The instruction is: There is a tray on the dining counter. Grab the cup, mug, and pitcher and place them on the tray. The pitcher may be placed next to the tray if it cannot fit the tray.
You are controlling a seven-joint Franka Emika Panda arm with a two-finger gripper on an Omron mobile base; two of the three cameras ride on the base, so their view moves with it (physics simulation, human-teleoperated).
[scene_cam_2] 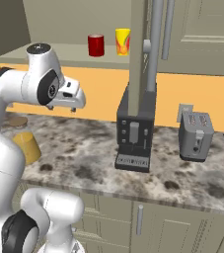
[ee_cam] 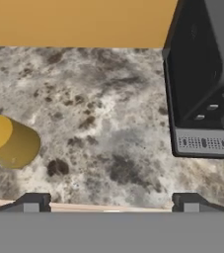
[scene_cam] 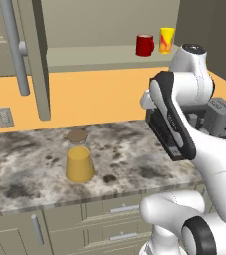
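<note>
- Fingertips of my gripper (ee_cam: 111,201) sit at the bottom of the hand view, spread wide apart with nothing between them; I hold nothing.
- Below the hand is a mottled stone counter (scene_cam: 30,169) with beige drawers under it; I judge this is not the dining counter.
- Pitcher (scene_cam: 78,157) stands upright on that stone top, left of my arm, orange-yellow liquid inside, brown lid on; untouched, well apart from my fingers.
- Red mug (scene_cam: 145,45) and yellow cup (scene_cam: 167,40) stand just beside each other on a pale shelf in the open wall cabinet, above the orange wall band.
- Dark coffee machine (scene_cam_2: 134,136) and grey toaster (scene_cam_2: 196,136) are on the same stone top to my right.
- Progress: none of the three items is lifted or placed, so all three picks and places are left. Pitcher looks like the closest first grab.
</note>
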